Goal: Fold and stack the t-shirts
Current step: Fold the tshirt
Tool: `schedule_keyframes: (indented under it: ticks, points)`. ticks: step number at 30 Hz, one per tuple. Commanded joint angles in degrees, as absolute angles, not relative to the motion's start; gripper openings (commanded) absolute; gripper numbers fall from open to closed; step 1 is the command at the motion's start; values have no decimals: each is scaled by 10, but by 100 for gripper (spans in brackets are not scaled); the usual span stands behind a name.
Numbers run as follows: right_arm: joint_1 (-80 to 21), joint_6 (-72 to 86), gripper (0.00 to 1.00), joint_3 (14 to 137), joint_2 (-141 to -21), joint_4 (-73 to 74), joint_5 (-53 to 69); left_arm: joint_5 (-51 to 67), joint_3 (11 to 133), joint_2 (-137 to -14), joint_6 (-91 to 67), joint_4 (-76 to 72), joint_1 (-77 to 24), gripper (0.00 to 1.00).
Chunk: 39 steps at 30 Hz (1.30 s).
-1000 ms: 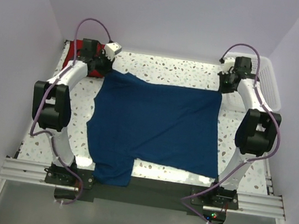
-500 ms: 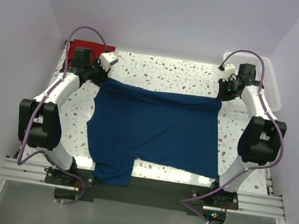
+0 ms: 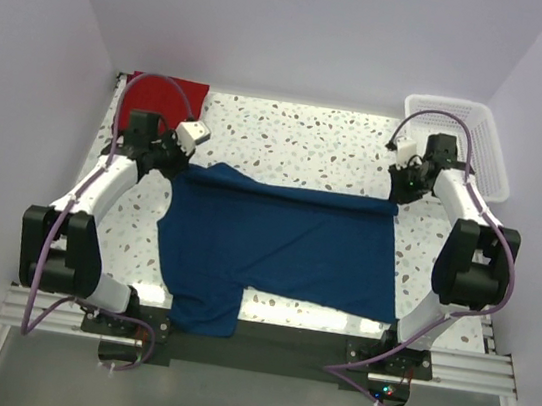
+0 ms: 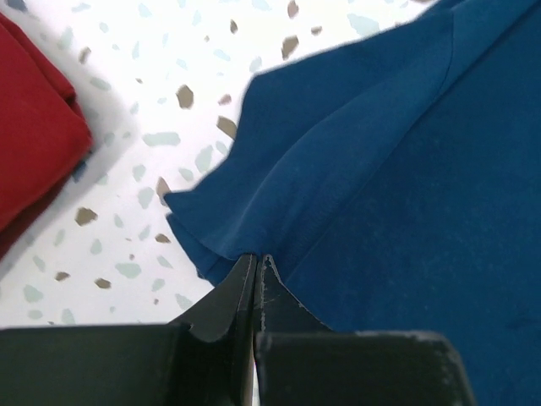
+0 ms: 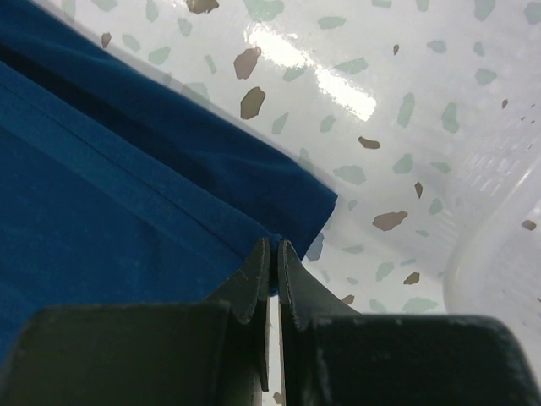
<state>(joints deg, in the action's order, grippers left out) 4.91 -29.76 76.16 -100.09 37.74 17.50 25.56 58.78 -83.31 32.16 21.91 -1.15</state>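
Observation:
The navy t-shirt (image 3: 280,250) lies spread on the speckled table, one sleeve hanging over the near edge. Its far edge is lifted and folded toward me. My left gripper (image 3: 181,164) is shut on the shirt's far left corner (image 4: 245,228). My right gripper (image 3: 396,196) is shut on the far right corner (image 5: 287,211). In both wrist views the jaws pinch the blue cloth's edge. The red t-shirt (image 3: 160,97) lies folded at the far left corner of the table and also shows in the left wrist view (image 4: 34,144).
A white lattice basket (image 3: 467,140) stands at the far right corner; its rim shows in the right wrist view (image 5: 499,237). Purple walls close in on three sides. Bare speckled tabletop (image 3: 301,132) lies beyond the shirt.
Both grippers have pulled the navy shirt's far edge toward the near side, folding it over. The arms drew back, uncovering the red shirt and the basket.

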Motion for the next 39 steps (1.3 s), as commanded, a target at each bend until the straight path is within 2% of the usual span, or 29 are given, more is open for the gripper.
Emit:
schedule_keyframes:
  ticks: [1,15,25,32,39]
  points:
    - [51,-330,0,745,-983,369,184,236,557,-831,330,206,-6,0]
    - [51,-358,0,672,-1022,345,165,187,499,-906,333,167,-6,0]
    - [51,-351,0,710,-1035,361,167,202,504,-907,326,182,-6,0]
    - [51,-359,0,753,-1017,383,169,214,521,-862,309,189,-6,0]
    - [51,-386,0,739,-1011,399,171,216,505,-863,333,202,-6,0]
